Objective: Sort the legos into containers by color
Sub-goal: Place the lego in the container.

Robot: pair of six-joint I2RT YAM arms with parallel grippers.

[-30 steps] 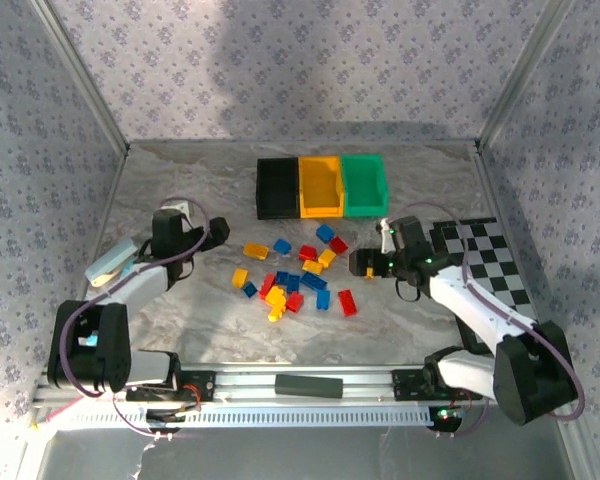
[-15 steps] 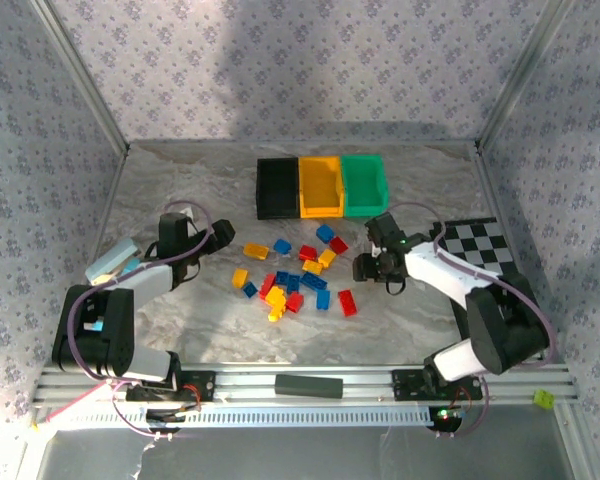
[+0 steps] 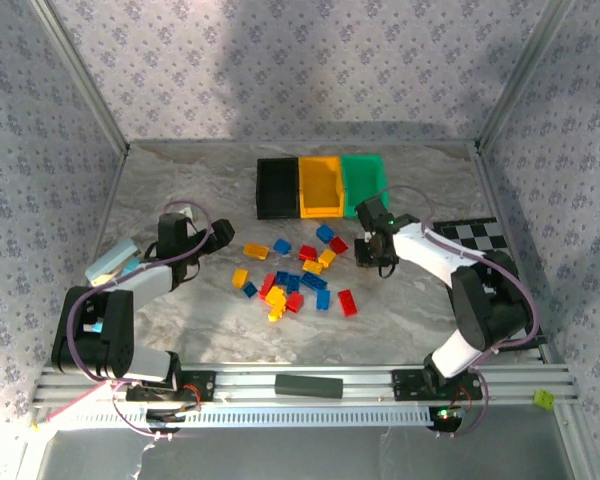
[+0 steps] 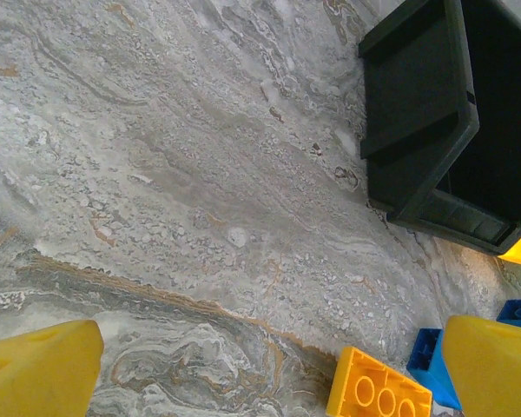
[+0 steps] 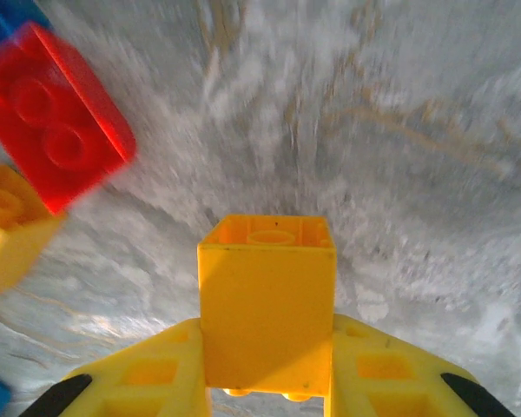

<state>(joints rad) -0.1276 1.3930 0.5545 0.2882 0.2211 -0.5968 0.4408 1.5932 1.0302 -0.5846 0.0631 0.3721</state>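
Top view: legos [image 3: 295,275] scattered mid-table, just before the containers [image 3: 321,208]; right gripper [image 3: 372,250] near the green bin [image 3: 355,195].
Left wrist: left gripper [image 4: 265,373] spread wide over the table, black bin [image 4: 425,113] ahead.
Right wrist: fingers [image 5: 391,382] pinching a yellow brick [image 5: 267,300]; red brick [image 5: 56,117] lies apart, upper left.

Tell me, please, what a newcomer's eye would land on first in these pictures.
First the bright scatter of small red, blue and yellow plastic bricks in the middle of the marbled table, then the row of three open plastic bins, black, yellow-orange and green, beyond it. In the right wrist view, the right gripper pinches a yellow square brick.
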